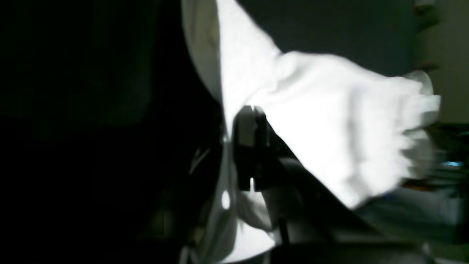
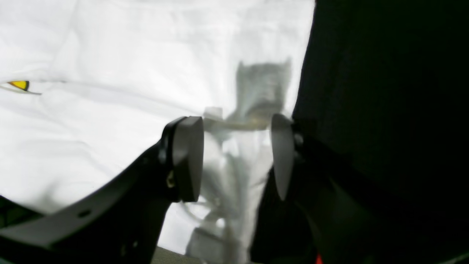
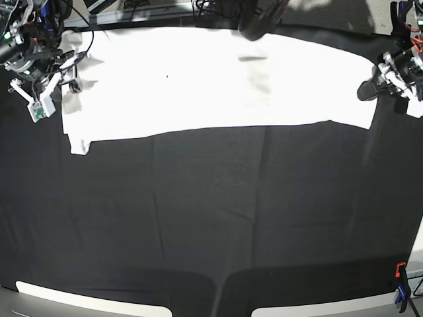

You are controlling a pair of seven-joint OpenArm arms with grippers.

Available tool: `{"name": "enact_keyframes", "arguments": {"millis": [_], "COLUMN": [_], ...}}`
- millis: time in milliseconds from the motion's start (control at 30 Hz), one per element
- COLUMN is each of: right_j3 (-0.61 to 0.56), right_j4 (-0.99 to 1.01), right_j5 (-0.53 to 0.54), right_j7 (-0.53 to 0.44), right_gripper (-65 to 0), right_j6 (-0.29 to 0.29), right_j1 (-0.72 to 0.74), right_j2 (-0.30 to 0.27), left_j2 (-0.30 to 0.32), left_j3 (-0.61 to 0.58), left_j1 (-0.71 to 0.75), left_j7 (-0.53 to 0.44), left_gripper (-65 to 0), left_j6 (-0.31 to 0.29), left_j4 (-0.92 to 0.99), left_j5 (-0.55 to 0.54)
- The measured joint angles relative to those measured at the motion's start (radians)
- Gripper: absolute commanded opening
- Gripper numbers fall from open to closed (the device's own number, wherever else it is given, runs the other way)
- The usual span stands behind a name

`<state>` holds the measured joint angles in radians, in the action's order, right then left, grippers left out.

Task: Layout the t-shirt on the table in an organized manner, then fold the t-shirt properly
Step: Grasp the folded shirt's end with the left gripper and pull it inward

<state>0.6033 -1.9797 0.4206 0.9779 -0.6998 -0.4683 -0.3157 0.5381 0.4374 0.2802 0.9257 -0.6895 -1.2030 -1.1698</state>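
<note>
The white t-shirt lies spread, plain side up, along the far side of the black-draped table. My left gripper is shut on a bunch of its fabric, at the shirt's right-hand end in the base view. In the left wrist view the cloth drapes off the jaws. My right gripper stands open over the shirt's other edge, with white cloth and the black table between its pads. A bit of yellow print peeks out from a fold. The right arm sits at the shirt's left end.
A dark round object hangs over the shirt's far edge and casts a shadow on it. Cables and equipment line the back edge. A blue and red clamp grips the front right corner. Pale panels show at the front edge.
</note>
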Motion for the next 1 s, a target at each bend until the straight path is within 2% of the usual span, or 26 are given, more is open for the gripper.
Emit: {"name": "enact_keyframes", "arguments": {"millis": [67, 133, 333, 400, 433, 533, 633, 767, 900, 1000], "right_j3": [0.000, 0.000, 0.000, 0.000, 0.000, 0.000, 0.000, 0.000, 0.001, 0.000], "right_j4": [0.000, 0.000, 0.000, 0.000, 0.000, -0.008, -0.044, -0.085, -0.090, -0.090], "right_j5": [0.000, 0.000, 0.025, 0.043, 0.052, 0.059, 0.108, 0.130, 0.127, 0.129], "right_j7": [0.000, -0.001, -0.015, -0.016, -0.016, -0.015, -0.016, -0.026, -0.026, -0.027], "right_gripper": [-36.0, -36.0, -36.0, -36.0, -36.0, -36.0, -36.0, -36.0, -36.0, -35.9], "right_j6": [0.000, 0.000, 0.000, 0.000, 0.000, 0.000, 0.001, 0.001, 0.001, 0.018], "right_j1": [0.000, 0.000, 0.003, 0.003, 0.003, 0.003, 0.003, 0.002, 0.002, 0.003], "right_j2": [-0.001, -0.001, -0.001, 0.000, 0.000, 0.000, 0.000, 0.001, 0.001, 0.000], "left_j2": [0.021, 0.048, 0.095, 0.103, 0.106, 0.105, 0.061, -0.031, -0.156, -0.254], "left_j3": [-0.002, -0.001, -0.002, -0.002, -0.002, -0.001, 0.001, 0.000, -0.003, -0.030], "left_j1": [-0.008, -0.043, -0.152, -0.185, -0.201, -0.204, -0.171, -0.092, -0.021, 0.011], "left_j7": [-0.077, -0.077, -0.088, -0.084, -0.071, 0.034, 0.123, 0.149, 0.148, 0.142], "left_gripper": [-65.0, -65.0, -65.0, -65.0, -65.0, -65.0, -65.0, -65.0, -65.0, -65.0], "left_j6": [-0.003, -0.002, -0.003, 0.006, 0.030, 0.038, 0.039, 0.039, 0.038, 0.035], "left_j4": [0.000, 0.002, 0.002, 0.002, 0.002, -0.029, -0.119, -0.358, -0.601, -0.696], "left_j5": [0.107, 0.206, 0.229, 0.266, 0.280, 0.250, 0.216, 0.194, 0.192, 0.195]}}
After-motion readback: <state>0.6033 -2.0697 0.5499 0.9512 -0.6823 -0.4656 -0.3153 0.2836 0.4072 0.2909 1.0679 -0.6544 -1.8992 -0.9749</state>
